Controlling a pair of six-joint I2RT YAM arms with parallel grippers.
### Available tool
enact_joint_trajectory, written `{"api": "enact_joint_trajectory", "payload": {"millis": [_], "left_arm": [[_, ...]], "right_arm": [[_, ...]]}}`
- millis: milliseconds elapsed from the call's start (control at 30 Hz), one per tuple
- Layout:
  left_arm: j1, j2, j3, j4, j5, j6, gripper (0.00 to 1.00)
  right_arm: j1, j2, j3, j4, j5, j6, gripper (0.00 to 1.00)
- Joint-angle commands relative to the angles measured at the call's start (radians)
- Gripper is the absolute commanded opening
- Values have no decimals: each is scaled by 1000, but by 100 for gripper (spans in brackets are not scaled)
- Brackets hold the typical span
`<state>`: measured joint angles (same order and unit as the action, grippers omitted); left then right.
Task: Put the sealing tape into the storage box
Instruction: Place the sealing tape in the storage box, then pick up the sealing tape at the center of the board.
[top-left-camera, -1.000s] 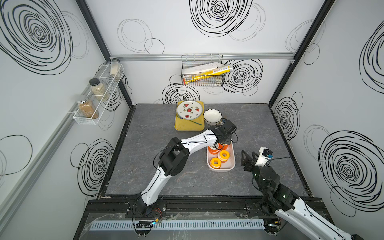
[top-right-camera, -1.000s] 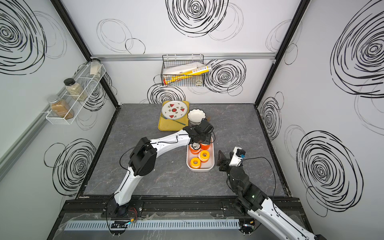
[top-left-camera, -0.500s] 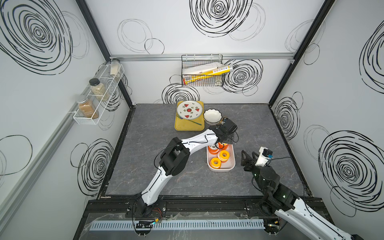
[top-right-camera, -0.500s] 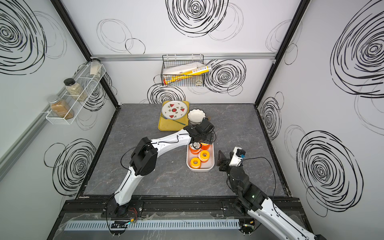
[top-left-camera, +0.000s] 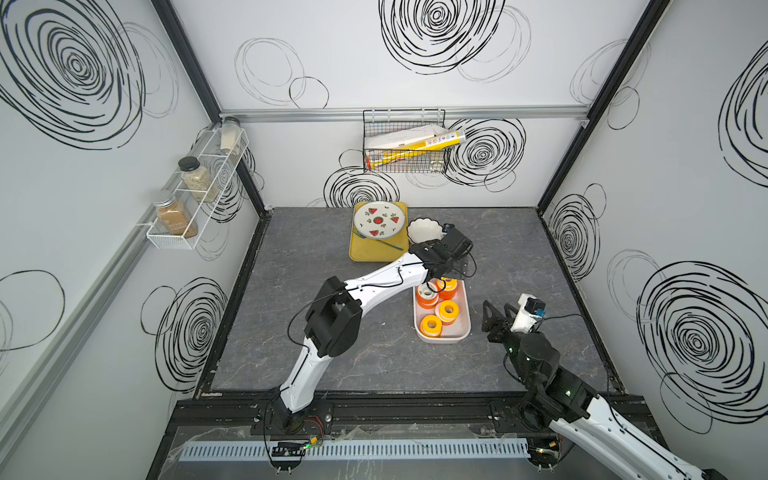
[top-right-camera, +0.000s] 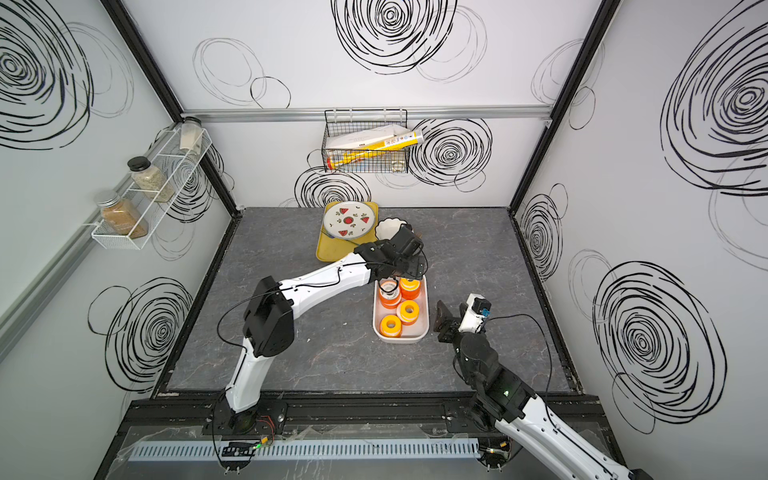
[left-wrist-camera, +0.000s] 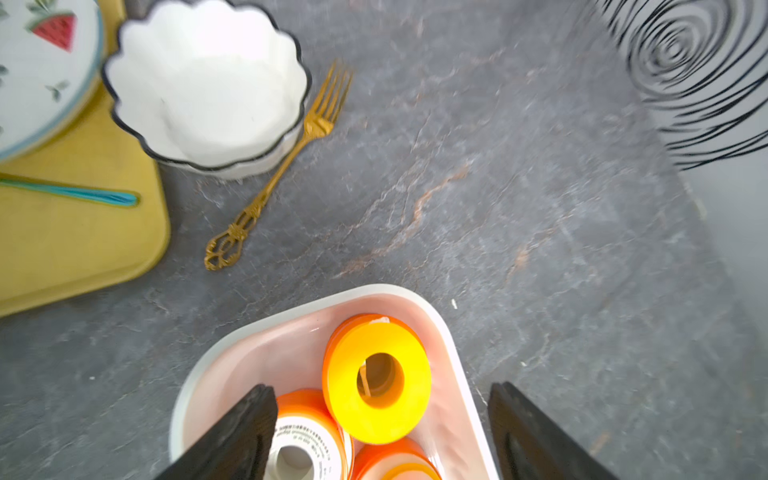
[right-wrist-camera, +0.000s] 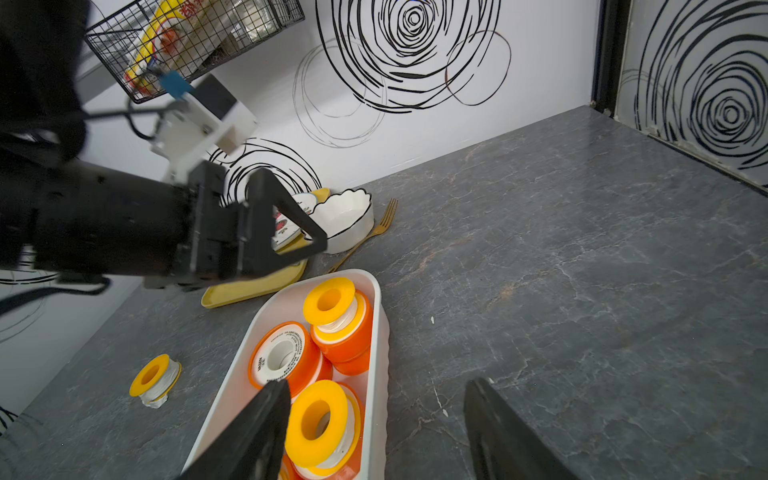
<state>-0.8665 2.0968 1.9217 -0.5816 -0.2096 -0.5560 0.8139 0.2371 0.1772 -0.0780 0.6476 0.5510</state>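
Surface: A grey, marble-veined tabletop (top-left-camera: 374, 361) forms the floor of the booth.
Room: White walls (top-left-camera: 540, 62) scrawled with black swirls close in three sides, and black posts mark the back corners.
Writing: One orange spool (right-wrist-camera: 284, 357) in the box carries a white label with dark print, too small to read. The yellow tube (top-left-camera: 415, 145) in the wire basket (top-left-camera: 405, 166) on the back wall is printed as well, also illegible.
Box: The white box (top-left-camera: 442, 340) sits right of the table's middle, its long side running front to back.
Tape: Four tape spools (top-right-camera: 390, 325) show inside the box in both top views. The right wrist view finds a loose spool (right-wrist-camera: 154, 379) lying on the table outside the box.
Left hand: The left gripper (left-wrist-camera: 382, 388) hangs over the far end of the box with jaws spread wide and holds nothing. A yellow-topped spool (left-wrist-camera: 345, 399) lies below, clear of both fingers.
Right hand: The right gripper (top-left-camera: 498, 316) sits just beside the box's right rim, jaws wide apart and empty.
Around: A yellow tray (top-left-camera: 374, 251) bears a watermelon-patterned plate (top-left-camera: 379, 220). A scalloped white bowl (top-left-camera: 424, 229) and a gold fork (left-wrist-camera: 282, 166) lie next to the tray. A wire rack (top-left-camera: 174, 241) of jars hangs on the left wall.
In the way: The left arm (top-left-camera: 374, 286) crosses above the table, covering the box's far end and the loose spool in both top views.
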Motion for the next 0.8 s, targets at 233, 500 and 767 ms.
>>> {"api": "enact_joint_trajectory", "payload": {"millis": [233,500,767], "left_arm": [[59,-458,-344,64,-80,3,88],[120,-808,-693,64,-144,-9,89],[164,-1110,-934,11,-211,-31,89]], "right_arm": [[1,-19,-10,-20,27,15,72],[0,-23,-12,-20,27,17,76],[1,-21,-8,-10,17,3,77]]}}
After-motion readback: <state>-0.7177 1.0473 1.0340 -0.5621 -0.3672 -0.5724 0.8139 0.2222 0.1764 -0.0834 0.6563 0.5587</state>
